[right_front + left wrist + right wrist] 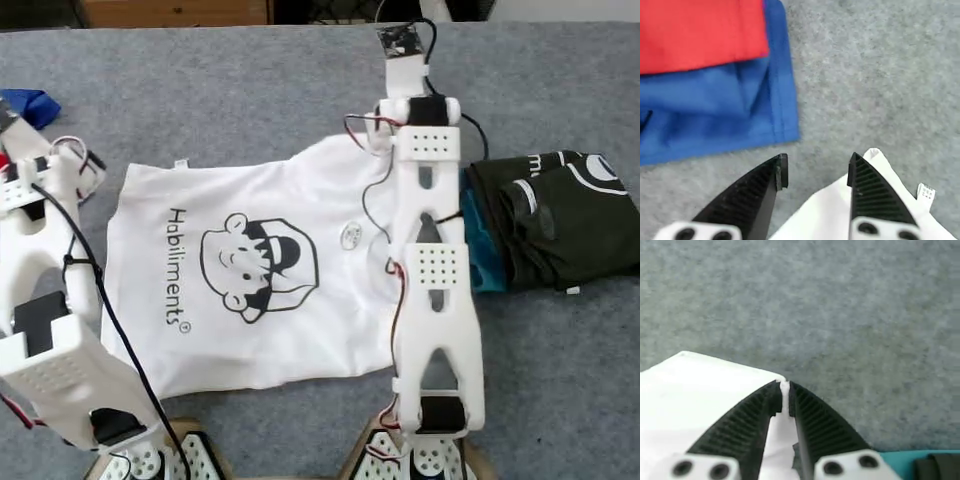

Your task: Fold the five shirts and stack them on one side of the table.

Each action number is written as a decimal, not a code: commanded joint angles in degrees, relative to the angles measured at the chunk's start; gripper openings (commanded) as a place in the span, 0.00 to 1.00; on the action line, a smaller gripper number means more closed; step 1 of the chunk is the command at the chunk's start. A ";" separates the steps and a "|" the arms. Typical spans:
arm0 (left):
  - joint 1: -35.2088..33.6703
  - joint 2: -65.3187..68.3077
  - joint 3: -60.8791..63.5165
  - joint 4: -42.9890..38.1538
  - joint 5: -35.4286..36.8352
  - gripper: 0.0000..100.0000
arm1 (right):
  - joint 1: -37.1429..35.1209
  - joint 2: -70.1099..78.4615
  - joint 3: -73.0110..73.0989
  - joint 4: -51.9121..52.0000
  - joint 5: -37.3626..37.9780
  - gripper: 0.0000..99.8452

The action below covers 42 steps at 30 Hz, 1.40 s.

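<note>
The white cotton shirt with the black cartoon print (250, 290) lies spread flat in the middle of the grey felt tabletop (250, 100), print up. My right tool (784, 390) is pinched almost fully closed, with a thin sliver of that shirt's white edge caught between the tips. The right arm (435, 270) stretches along the shirt's right side and covers that part of it. My left tool (817, 167) is half open and grips nothing. One of its ribbed jaws sits over a corner of the white shirt, close to a small sewn-in tag (925, 191); the other is over bare felt. Just beyond that tool lies a blue cloth (715, 110) with a red cloth (700, 30) on top of it. A black cable (110, 310) from the left arm trails across the shirt's near left corner. To the right of the right arm, a folded black shirt (560, 215) rests on a teal one (485, 250).
</note>
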 commanded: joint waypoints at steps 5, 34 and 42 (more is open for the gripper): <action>7.52 -0.35 -2.86 -0.79 1.23 0.21 | 4.40 0.75 -4.70 0.53 1.58 0.01; 16.31 23.30 -38.20 19.60 -0.70 0.21 | 3.08 2.68 -4.44 0.88 1.67 0.01; 10.86 26.64 -39.78 19.69 -0.79 0.21 | 3.08 2.77 -4.44 0.70 1.67 0.01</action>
